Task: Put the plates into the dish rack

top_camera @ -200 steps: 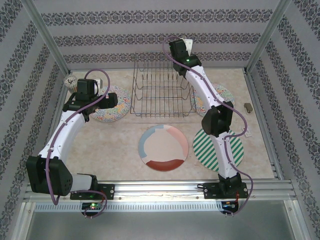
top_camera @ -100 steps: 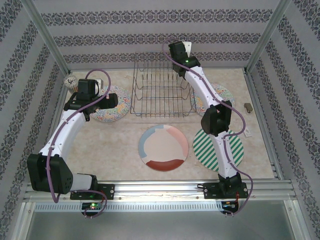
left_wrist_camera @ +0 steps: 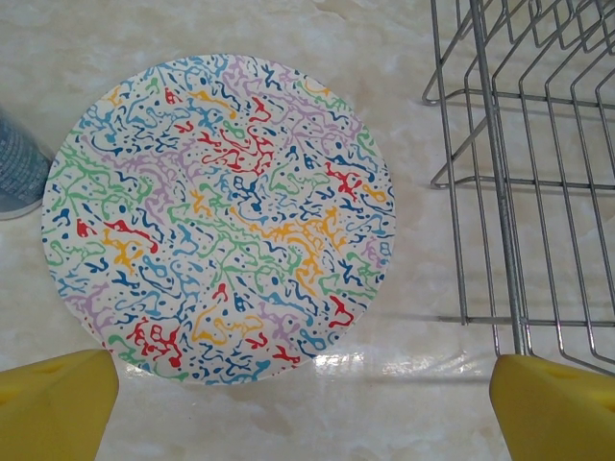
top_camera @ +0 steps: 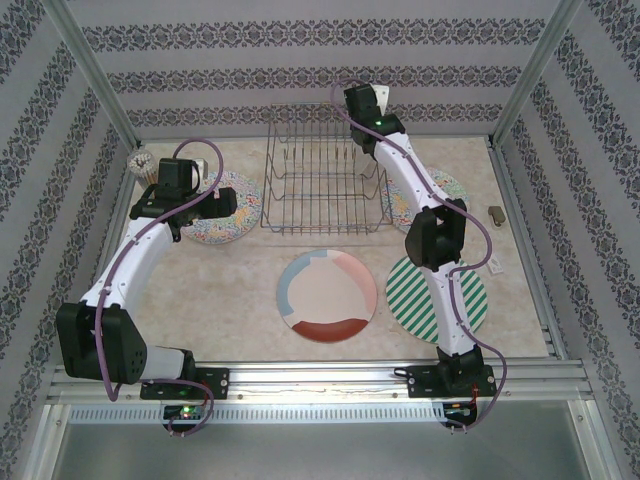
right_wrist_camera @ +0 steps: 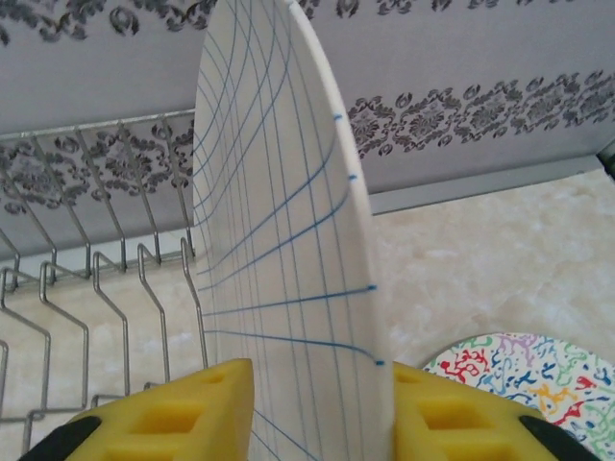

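Checked plate (right_wrist_camera: pixel 279 240) stands on edge between the right fingers (right_wrist_camera: pixel 192 413) at the rear right corner of the dish rack (left_wrist_camera: pixel 497 192); they flank it closely, but I cannot tell whether they pinch it. Best to keep it upright with the rim lined between two prongs, letting go only once seated. Left fingers (left_wrist_camera: pixel 58 403) gape wide, empty, over a floral plate (left_wrist_camera: pixel 216 216) on the counter (left_wrist_camera: pixel 413 384), just beside the rack's left wall.

top: overhead, far | left wrist: close, downward | right wrist: close, perhaps level | shared: dish rack (top_camera: pixel 322 185)
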You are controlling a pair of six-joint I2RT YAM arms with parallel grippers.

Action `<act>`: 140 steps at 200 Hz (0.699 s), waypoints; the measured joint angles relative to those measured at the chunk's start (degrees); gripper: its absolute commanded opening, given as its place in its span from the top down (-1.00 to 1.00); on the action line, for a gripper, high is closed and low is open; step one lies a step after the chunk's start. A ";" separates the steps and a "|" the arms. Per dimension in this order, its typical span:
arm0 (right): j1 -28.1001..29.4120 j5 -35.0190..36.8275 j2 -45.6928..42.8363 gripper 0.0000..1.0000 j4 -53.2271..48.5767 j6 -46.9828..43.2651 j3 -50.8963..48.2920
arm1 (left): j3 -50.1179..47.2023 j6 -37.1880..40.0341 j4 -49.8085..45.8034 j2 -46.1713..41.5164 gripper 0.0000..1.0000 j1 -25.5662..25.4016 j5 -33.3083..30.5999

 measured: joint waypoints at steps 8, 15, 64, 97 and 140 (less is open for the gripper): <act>-0.02 -0.04 0.00 -0.02 0.22 0.24 0.00 | 0.00 0.00 0.00 0.04 -0.99 -0.02 -0.02; -0.04 -0.15 0.00 -0.09 0.31 0.28 0.00 | 0.00 0.00 -0.02 0.07 -0.99 -0.07 -0.02; -0.37 -0.68 -1.33 -0.78 0.22 -1.27 -0.02 | 0.00 0.20 -0.02 0.07 -0.99 -0.70 -0.11; -0.37 -0.87 -5.88 -0.96 0.17 -1.95 -2.78 | 0.00 0.35 0.00 0.09 -0.99 -1.46 -0.87; -0.37 -3.45 -19.80 -0.96 0.46 -1.14 -14.97 | 0.00 0.61 -0.02 0.24 -0.99 -1.57 -2.03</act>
